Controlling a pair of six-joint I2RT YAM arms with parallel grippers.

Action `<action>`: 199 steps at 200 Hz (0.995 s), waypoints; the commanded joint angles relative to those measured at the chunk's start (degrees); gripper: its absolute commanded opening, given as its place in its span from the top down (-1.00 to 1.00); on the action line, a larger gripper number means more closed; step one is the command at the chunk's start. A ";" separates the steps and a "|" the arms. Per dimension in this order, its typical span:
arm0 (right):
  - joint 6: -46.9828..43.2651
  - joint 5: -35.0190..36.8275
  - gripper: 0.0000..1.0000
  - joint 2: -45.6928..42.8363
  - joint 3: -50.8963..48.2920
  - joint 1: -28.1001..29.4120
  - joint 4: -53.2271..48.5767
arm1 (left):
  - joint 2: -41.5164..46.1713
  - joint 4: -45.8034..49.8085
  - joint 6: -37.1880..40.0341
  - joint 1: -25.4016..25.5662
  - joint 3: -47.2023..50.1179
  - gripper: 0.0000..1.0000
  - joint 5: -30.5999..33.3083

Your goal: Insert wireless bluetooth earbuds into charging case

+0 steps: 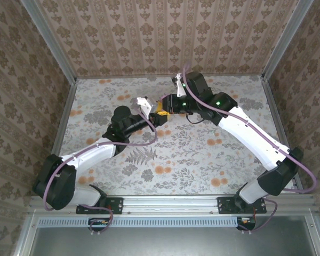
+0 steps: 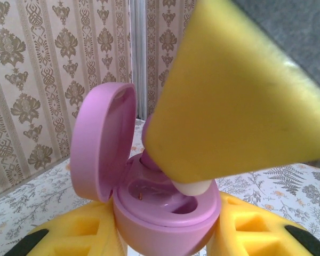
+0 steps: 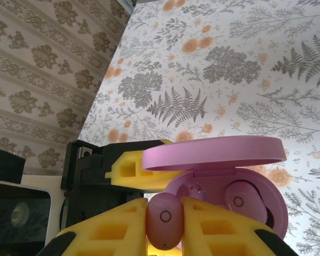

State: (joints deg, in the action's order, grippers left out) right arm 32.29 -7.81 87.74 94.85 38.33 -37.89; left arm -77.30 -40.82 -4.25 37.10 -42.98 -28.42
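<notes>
The pink charging case (image 2: 165,216) is held above the table with its lid (image 2: 104,141) swung open; my left gripper (image 2: 165,237) is shut on its base, one yellow finger on each side. My right gripper (image 3: 164,226) is shut on a pinkish-purple earbud (image 3: 164,213). From the left wrist, that earbud's white tip (image 2: 194,186) hangs right over an empty well of the case, under the right gripper's yellow finger (image 2: 240,101). A second earbud (image 3: 240,201) sits in the case (image 3: 266,197) under the lid (image 3: 213,152). Seen from above, both grippers (image 1: 152,114) (image 1: 168,104) meet at mid-table.
The table (image 1: 202,154) has a floral cover. Patterned walls (image 1: 165,32) close it in at the back and both sides, with metal posts (image 1: 69,101) at the corners. The left gripper's black body (image 3: 88,176) is close beside the right fingers.
</notes>
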 commanded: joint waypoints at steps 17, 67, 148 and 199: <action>-2.10 4.17 0.56 1.39 2.61 0.95 -3.29 | 0.39 -2.42 0.70 0.52 -0.05 0.28 0.47; -2.72 4.65 0.56 1.90 2.79 1.55 -4.48 | 0.39 -2.76 0.34 0.52 -0.15 0.28 0.96; -2.83 4.02 0.55 2.69 3.34 1.66 -4.22 | 0.66 -3.00 -0.07 0.47 -0.14 0.28 1.18; -3.10 4.20 0.51 2.61 3.16 1.66 -4.77 | 1.26 -2.71 -0.02 0.51 0.13 0.28 1.43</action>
State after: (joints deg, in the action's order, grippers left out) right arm 30.17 -4.60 89.76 96.71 39.55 -40.53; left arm -77.30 -40.75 -4.25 37.10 -42.98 -27.55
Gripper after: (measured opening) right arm 0.243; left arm 0.358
